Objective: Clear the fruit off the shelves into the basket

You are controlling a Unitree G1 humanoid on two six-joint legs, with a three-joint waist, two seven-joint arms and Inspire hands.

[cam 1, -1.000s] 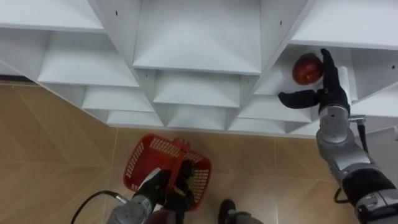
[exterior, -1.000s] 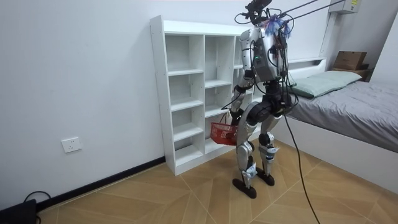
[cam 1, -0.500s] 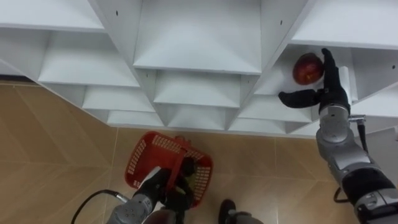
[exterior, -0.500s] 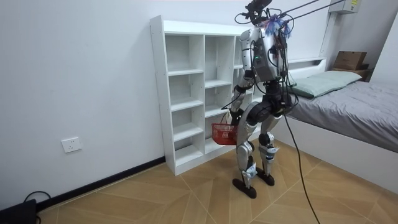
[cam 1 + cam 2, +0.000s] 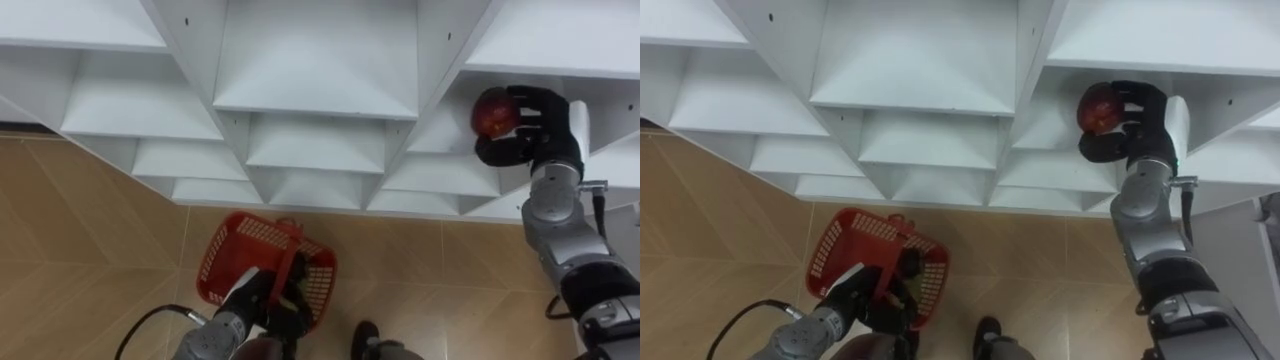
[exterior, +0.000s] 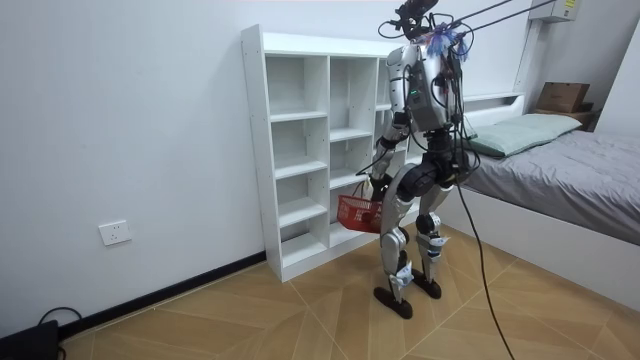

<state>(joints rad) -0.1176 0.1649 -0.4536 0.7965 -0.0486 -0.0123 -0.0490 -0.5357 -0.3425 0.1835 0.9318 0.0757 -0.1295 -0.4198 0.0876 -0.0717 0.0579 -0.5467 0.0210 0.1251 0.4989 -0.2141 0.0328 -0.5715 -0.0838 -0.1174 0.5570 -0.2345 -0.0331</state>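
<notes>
A red apple [image 5: 494, 111] sits in a compartment of the white closet [image 5: 320, 90], in its right column. My right hand [image 5: 535, 125] has its fingers and thumb curled round the apple [image 5: 1099, 107]. Down by my left side hangs a red mesh basket [image 5: 265, 270], and my left hand [image 5: 262, 300] is shut on its handle. In the room view I stand upright facing the closet [image 6: 310, 140], with the basket [image 6: 358, 213] at knee height.
The closet's other compartments [image 5: 315, 60] are bare white shelves. Wooden floor [image 5: 90, 230] lies below. In the room view, a bed [image 6: 560, 165] stands to the right, close behind me, and a wall socket [image 6: 116, 233] is at the left.
My right hand, open beside the apple before, has closed round it. The basket has swung slightly in my left hand.
</notes>
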